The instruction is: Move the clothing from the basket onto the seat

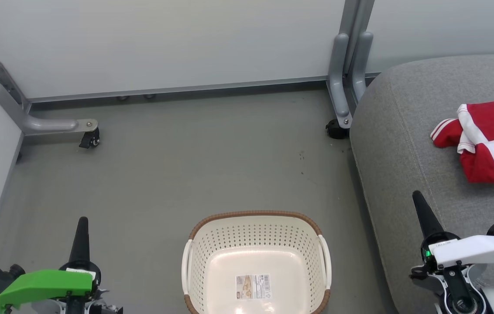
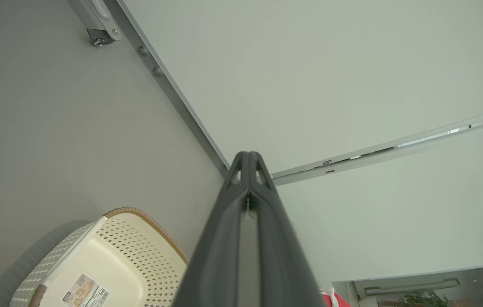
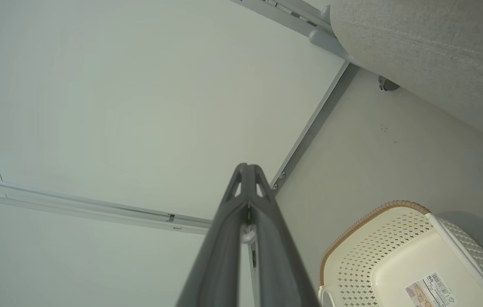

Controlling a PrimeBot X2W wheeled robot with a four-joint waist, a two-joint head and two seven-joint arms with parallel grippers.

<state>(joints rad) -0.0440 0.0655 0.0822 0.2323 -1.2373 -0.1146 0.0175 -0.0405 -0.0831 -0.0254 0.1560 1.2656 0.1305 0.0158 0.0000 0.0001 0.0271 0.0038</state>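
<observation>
The cream perforated basket with a brown rim stands on the floor at the bottom centre, holding nothing but its label; it also appears as the basket and the basket in the wrist views. Red clothing with white stripes lies crumpled on the grey seat at the right. My left gripper is shut and holds nothing, left of the basket. My right gripper is shut with nothing in it, over the seat's front edge. Each wrist view shows its own pair pressed together: left gripper, right gripper.
Pale partition walls close off the back and left. Grey metal feet with castors and a post base stand on the grey floor near the walls.
</observation>
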